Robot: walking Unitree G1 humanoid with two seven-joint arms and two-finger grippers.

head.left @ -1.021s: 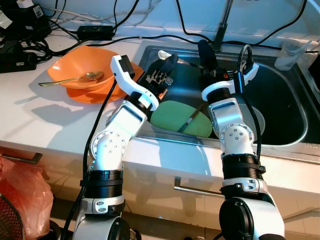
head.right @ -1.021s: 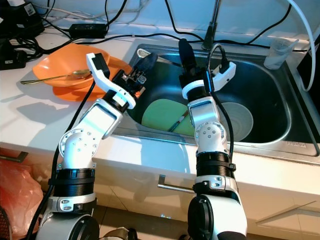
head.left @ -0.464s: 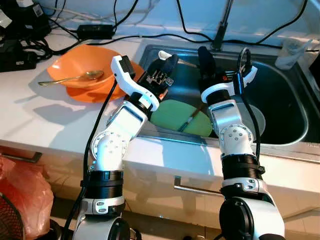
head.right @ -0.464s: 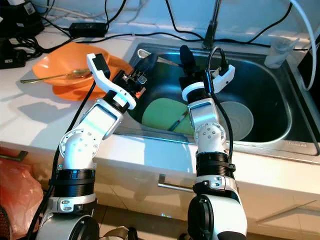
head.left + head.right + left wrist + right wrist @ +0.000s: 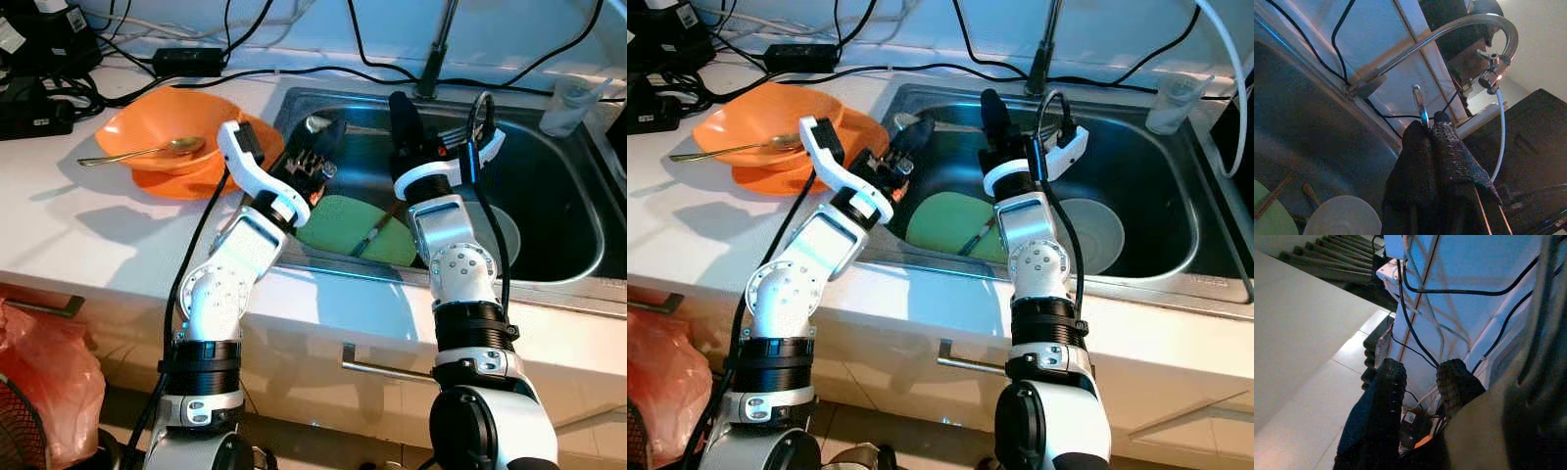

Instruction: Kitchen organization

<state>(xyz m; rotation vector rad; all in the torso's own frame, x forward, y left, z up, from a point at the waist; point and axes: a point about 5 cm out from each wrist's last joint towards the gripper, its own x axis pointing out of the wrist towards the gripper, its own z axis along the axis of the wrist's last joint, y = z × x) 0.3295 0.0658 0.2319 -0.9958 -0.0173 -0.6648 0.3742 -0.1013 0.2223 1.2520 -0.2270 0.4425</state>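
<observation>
Since a second ago, my left gripper (image 5: 328, 137) has dropped lower over the far-left part of the sink (image 5: 578, 269), its fingers pressed together on a thin metal utensil (image 5: 1419, 105) so it lifts clear of the basin. Below those fingers lies the green cutting board (image 5: 353, 227) with chopsticks (image 5: 377, 227) across it; beyond it rests a white plate (image 5: 1344, 215). My right gripper (image 5: 400, 110) hovers beside, fingers slightly spread, holding nothing. Well behind my left fingers, the orange bowl (image 5: 167, 137) with its gold spoon (image 5: 147, 152) waits on the counter (image 5: 59, 225).
</observation>
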